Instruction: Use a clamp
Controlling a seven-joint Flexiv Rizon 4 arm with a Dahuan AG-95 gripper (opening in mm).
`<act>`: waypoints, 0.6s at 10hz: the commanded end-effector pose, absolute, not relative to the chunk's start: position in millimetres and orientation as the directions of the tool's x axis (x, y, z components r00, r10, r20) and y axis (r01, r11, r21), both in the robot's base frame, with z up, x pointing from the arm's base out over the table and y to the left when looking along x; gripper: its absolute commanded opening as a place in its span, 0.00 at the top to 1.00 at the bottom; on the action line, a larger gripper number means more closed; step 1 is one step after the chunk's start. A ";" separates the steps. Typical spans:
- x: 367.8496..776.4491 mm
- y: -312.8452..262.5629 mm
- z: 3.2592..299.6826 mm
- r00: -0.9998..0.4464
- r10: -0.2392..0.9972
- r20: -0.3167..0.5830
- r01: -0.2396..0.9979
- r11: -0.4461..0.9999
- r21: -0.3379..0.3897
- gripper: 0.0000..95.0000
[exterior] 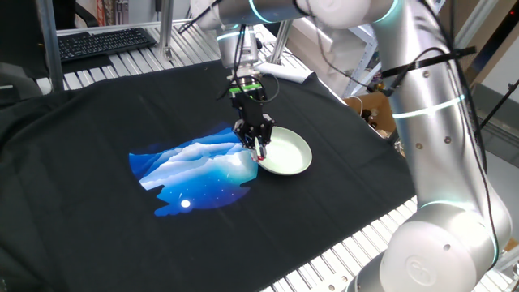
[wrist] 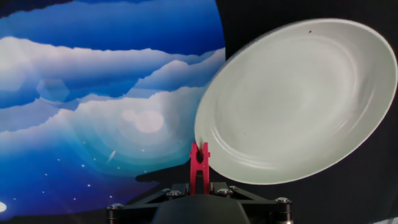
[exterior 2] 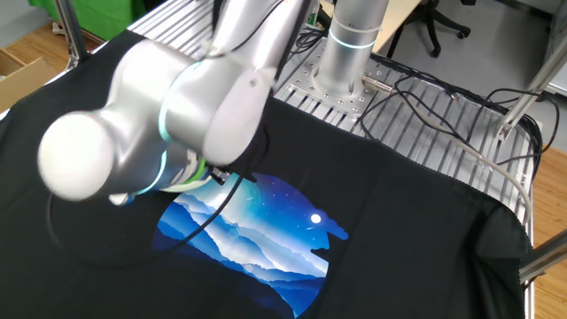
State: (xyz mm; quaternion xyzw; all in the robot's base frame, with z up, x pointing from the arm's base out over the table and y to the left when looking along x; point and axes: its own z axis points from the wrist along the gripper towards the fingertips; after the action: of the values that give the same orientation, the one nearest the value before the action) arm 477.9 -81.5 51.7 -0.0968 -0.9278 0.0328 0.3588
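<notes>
In the hand view my gripper [wrist: 199, 184] is nearly shut, its red fingertips sticking out ahead. The fingertips sit at the near left rim of the pale green plate [wrist: 298, 99]; I cannot tell whether they grip the rim. In one fixed view the gripper [exterior: 258, 146] hovers over the plate's [exterior: 288, 154] left edge, with its fingertips [exterior: 259, 153] a small red spot. In the other fixed view the arm hides most of the gripper and plate.
A black tablecloth with a blue mountain print [exterior: 199, 166] covers the table; the print lies left of the plate. A keyboard [exterior: 105, 42] sits at the back left. A cardboard box [exterior: 375, 112] stands beyond the right edge. Cables [exterior 2: 443, 97] run over the metal slats.
</notes>
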 end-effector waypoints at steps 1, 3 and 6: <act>474.4 -82.5 48.5 -0.748 0.207 0.630 0.160 0.978 -0.132 1.00; 474.9 -82.0 47.2 -0.748 0.203 0.631 0.160 0.979 -0.125 1.00; 475.0 -81.6 46.3 -0.745 0.202 0.635 0.160 0.979 -0.123 1.00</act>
State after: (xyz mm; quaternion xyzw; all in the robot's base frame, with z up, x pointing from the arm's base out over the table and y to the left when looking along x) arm 478.3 -81.4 46.9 -0.0968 -0.9312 0.0291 0.3502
